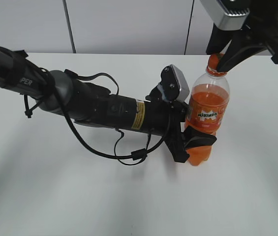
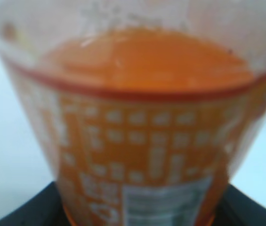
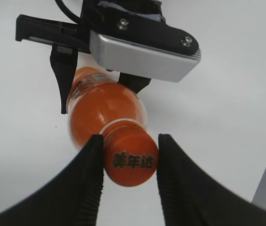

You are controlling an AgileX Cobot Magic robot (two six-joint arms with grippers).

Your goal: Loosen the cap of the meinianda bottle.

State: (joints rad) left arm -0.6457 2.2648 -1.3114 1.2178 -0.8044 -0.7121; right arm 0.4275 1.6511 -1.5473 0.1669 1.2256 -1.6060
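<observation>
Filling the left wrist view, the meinianda bottle [image 2: 137, 141] stands upright on the white surface [image 1: 79, 196], its lower body pinched by the left pincer [image 1: 194, 142], seemingly to stop it turning. On its neck, the small orange cap [image 3: 130, 161], dark lettering on top, sits pinched between the right pincer [image 3: 129, 162], fingers touching both sides, placed to twist.

Bare lab: white table [image 1: 79, 196], panelled wall [image 1: 129, 24].
</observation>
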